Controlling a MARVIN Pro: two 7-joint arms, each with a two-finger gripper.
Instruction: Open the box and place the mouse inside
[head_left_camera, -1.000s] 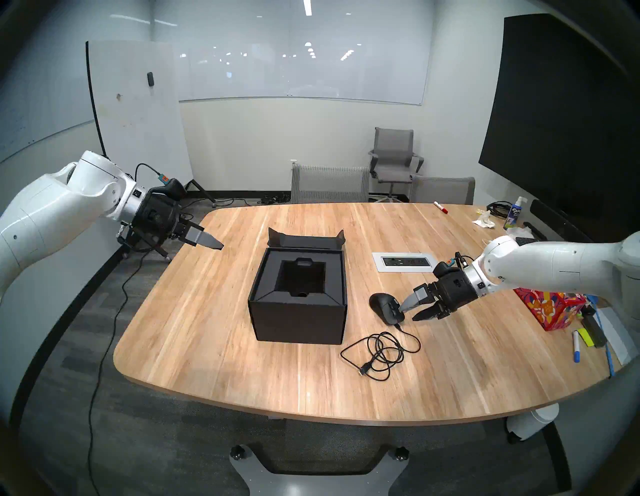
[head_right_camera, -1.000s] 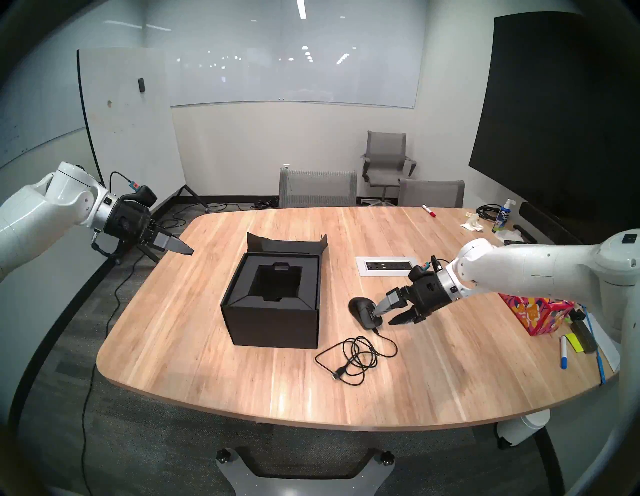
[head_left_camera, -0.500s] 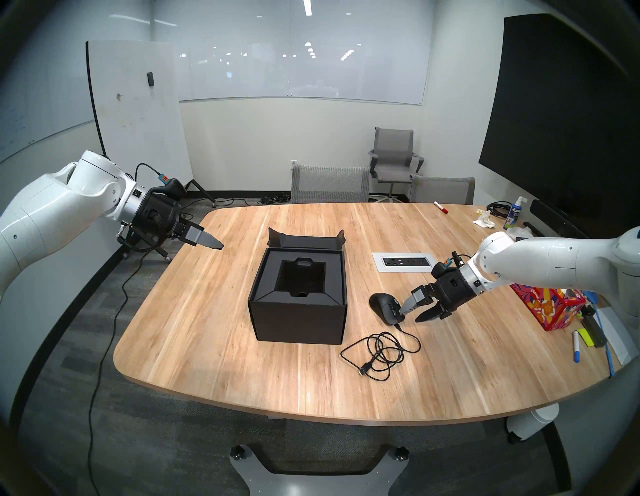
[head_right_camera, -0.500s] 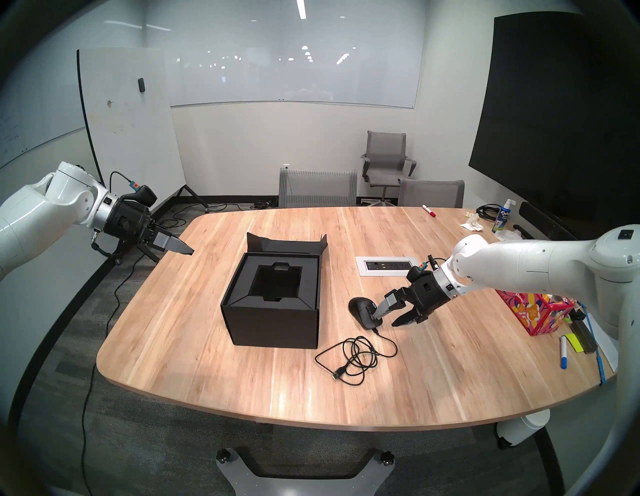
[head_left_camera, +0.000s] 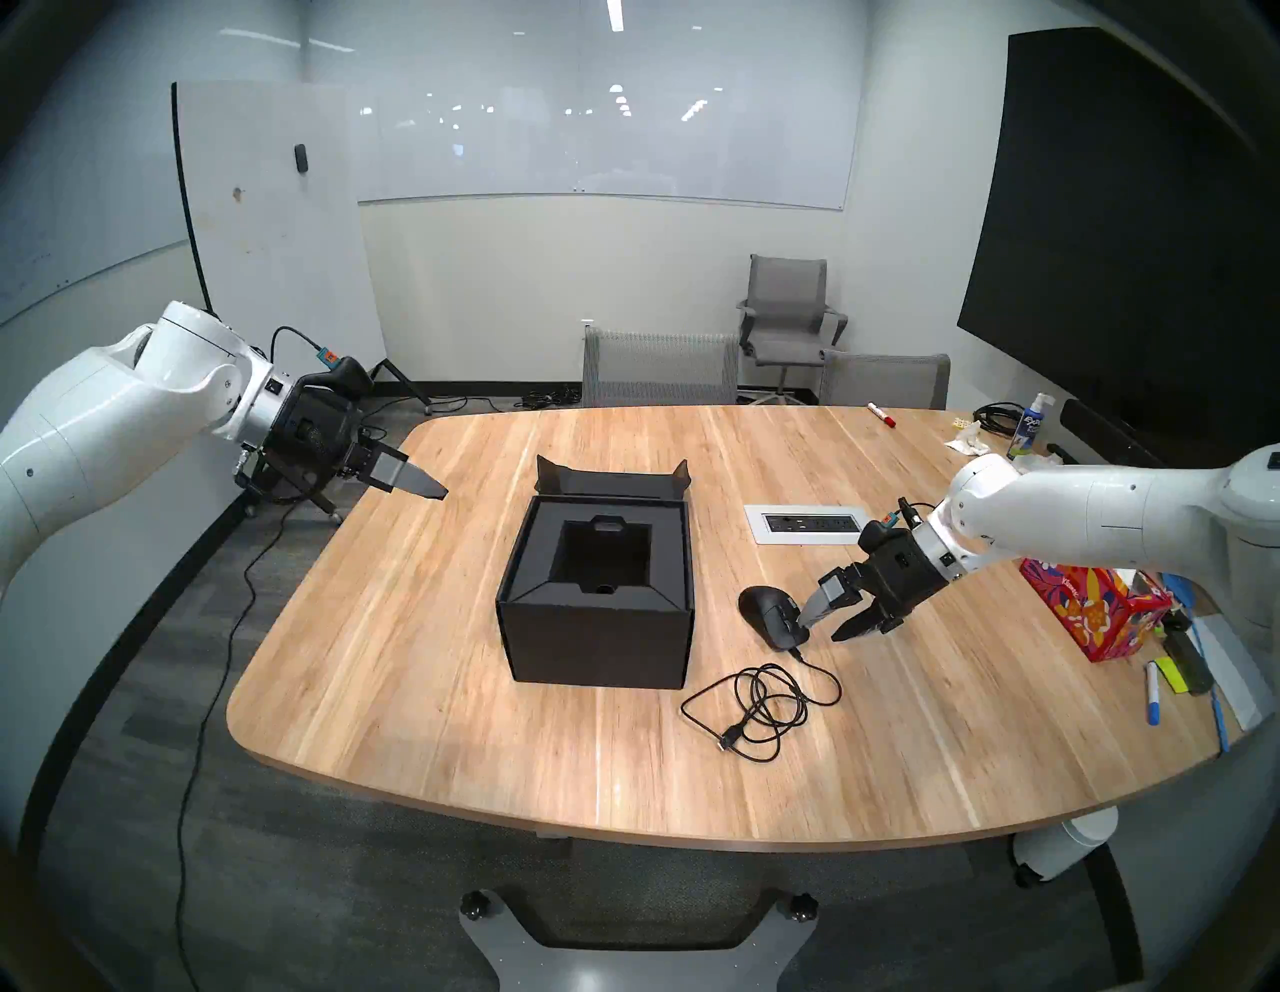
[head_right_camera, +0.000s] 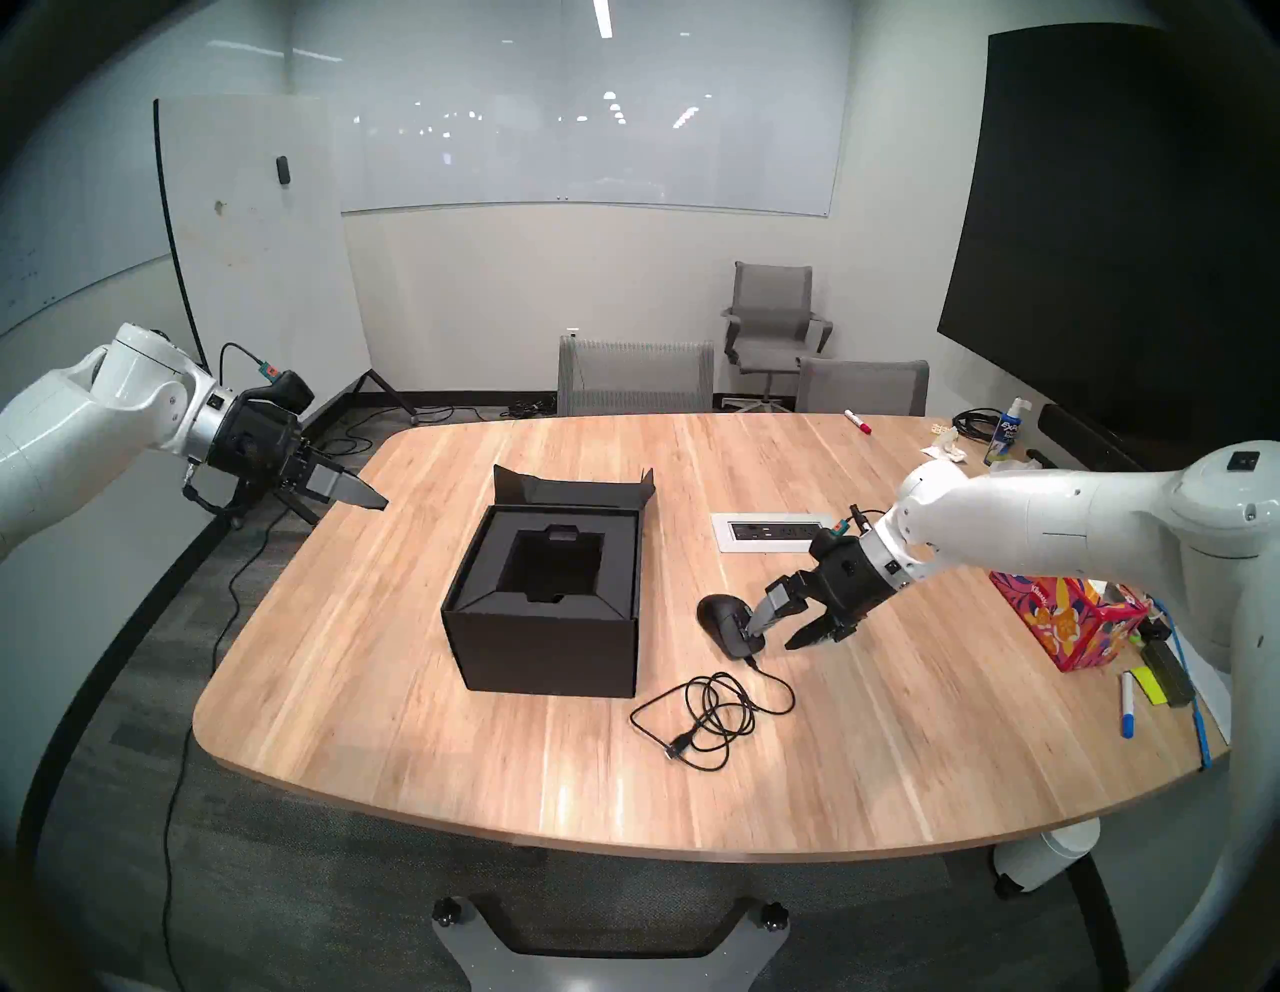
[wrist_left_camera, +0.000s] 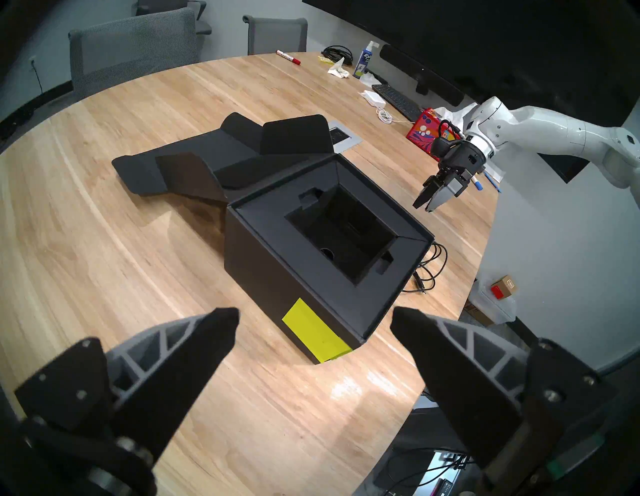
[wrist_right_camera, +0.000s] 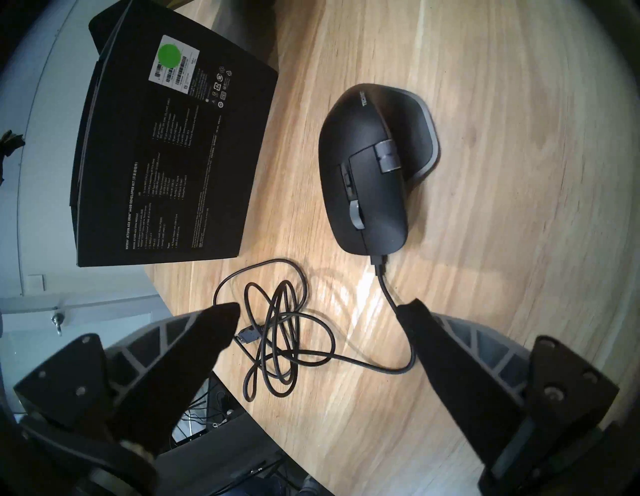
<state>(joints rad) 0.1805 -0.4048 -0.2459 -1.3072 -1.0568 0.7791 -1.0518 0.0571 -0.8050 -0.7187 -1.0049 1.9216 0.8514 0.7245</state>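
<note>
Big wooden table (head_left_camera: 429, 665) in a meeting room, gray chairs (head_left_camera: 658, 367) on the far side, whiteboard (head_left_camera: 277, 228) far left. Black box (head_left_camera: 596, 603) in the middle, lid flap folded back, foam hole bare. Black mouse (head_left_camera: 765, 613) just right of it, cable (head_left_camera: 758, 706) coiled nearer. Right gripper (head_left_camera: 821, 627) spread wide just beside the mouse, holding nothing. Left gripper (wrist_left_camera: 315, 320) also wide apart, up over the table's left edge. Only from the left wrist: yellow-green note (wrist_left_camera: 313, 330) on the box side. Only from the right wrist: white label (wrist_right_camera: 173, 64) and print.
</note>
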